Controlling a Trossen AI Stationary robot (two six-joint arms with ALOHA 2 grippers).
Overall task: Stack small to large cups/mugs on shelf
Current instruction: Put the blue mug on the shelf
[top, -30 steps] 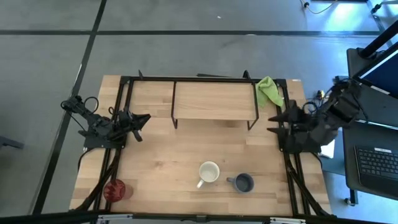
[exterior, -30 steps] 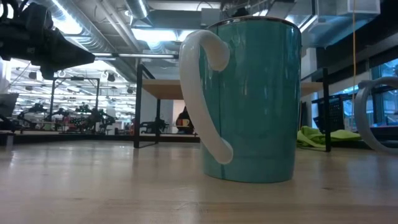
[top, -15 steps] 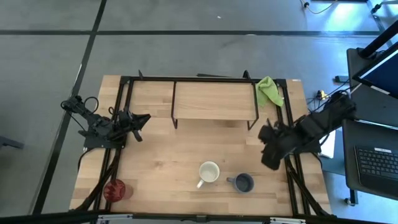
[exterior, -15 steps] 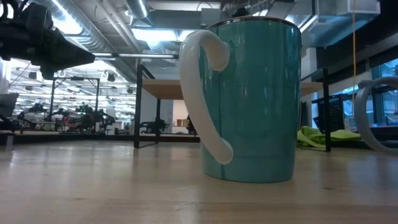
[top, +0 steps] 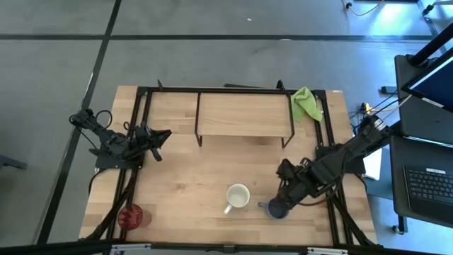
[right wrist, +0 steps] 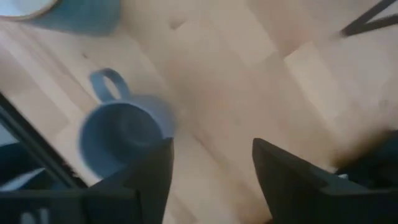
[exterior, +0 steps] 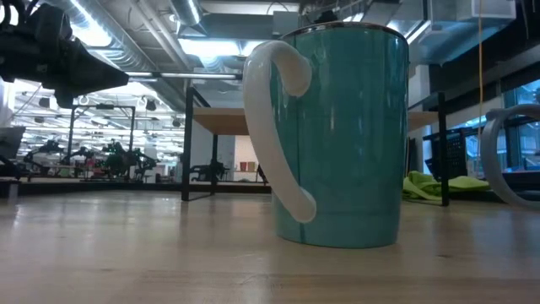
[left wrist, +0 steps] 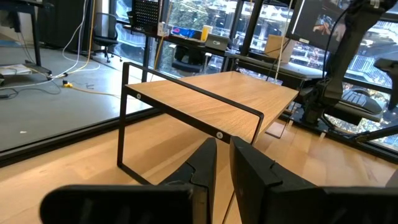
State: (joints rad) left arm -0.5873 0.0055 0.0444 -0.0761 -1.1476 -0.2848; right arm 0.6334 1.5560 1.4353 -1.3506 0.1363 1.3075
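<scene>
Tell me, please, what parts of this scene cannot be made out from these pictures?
- Small dark mug, high view: the right gripper partly covers it; contact cannot be judged.
- The same mug, right wrist view: blurred.
- Red tumbler, high view: too small for detail.
- White mug, low view: it blocks most of the shelf.

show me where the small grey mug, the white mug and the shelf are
small grey mug [top: 277, 208], high view, on its rim.
white mug [top: 238, 195], high view, on its inside.
shelf [top: 244, 114], high view, middle of the board.
</scene>
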